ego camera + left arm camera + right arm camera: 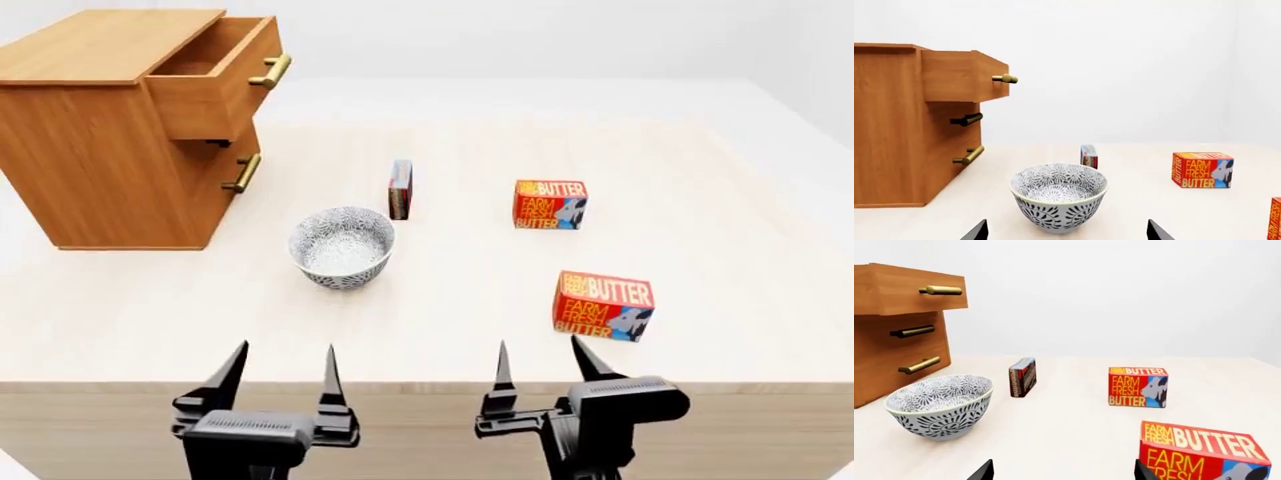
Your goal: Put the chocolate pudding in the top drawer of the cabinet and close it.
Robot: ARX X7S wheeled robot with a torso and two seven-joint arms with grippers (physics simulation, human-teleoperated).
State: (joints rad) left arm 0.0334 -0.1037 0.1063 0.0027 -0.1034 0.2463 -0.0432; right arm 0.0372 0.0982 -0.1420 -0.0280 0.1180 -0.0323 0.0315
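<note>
Head view shows both my grippers, left [278, 378] and right [538, 372], hanging at the table's [747, 230] near edge, spread wide and empty. So nothing's grabbed yet. The pudding [400, 189] stands on its thin edge just past the bowl [342, 246], well apart from the butter boxes [550, 204]. Top drawer [220, 75] is already pulled out. I'd say the next move is reaching over the bowl to pinch that slim carton.
</note>
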